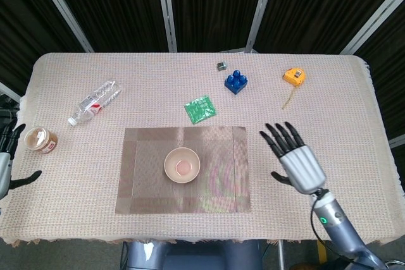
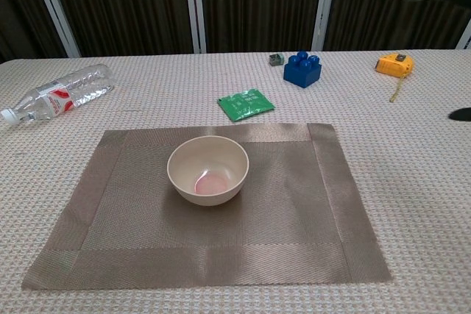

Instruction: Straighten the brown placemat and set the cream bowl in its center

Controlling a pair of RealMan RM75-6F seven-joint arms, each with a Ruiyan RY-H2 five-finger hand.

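Lying square to the table's near edge, the brown placemat (image 1: 183,169) is a woven rectangle with a darker banded border, its weave catching a slight sheen in the chest view. At its middle stands the cream bowl (image 1: 182,164), round, smooth and upright, with a faint pink patch at the bottom of its hollow. Off the mat to one side, the right hand (image 1: 293,159) hovers above the cloth with its dark fingers spread wide and nothing in them; its grey shell and wrist run toward the near edge, where the arm is cut off by the frame, and the chest view catches only dark fingertips at its border. At the opposite edge of the head view only a sliver of the left hand (image 1: 6,165) shows, a thumb sticking out and fingertips above it, too cropped to tell how it is set. Just beyond it sits a small round jar (image 1: 39,139) with a pale lid. Farther back a clear plastic bottle (image 1: 94,102) lies on its side, then a flat green packet (image 1: 200,108), a blue studded building block (image 1: 236,82), a tiny grey cube (image 1: 221,66) hard to make out, and a yellow tape measure (image 1: 293,77) with its tape pulled out. A coarse beige woven tablecloth (image 1: 329,112) covers everything.
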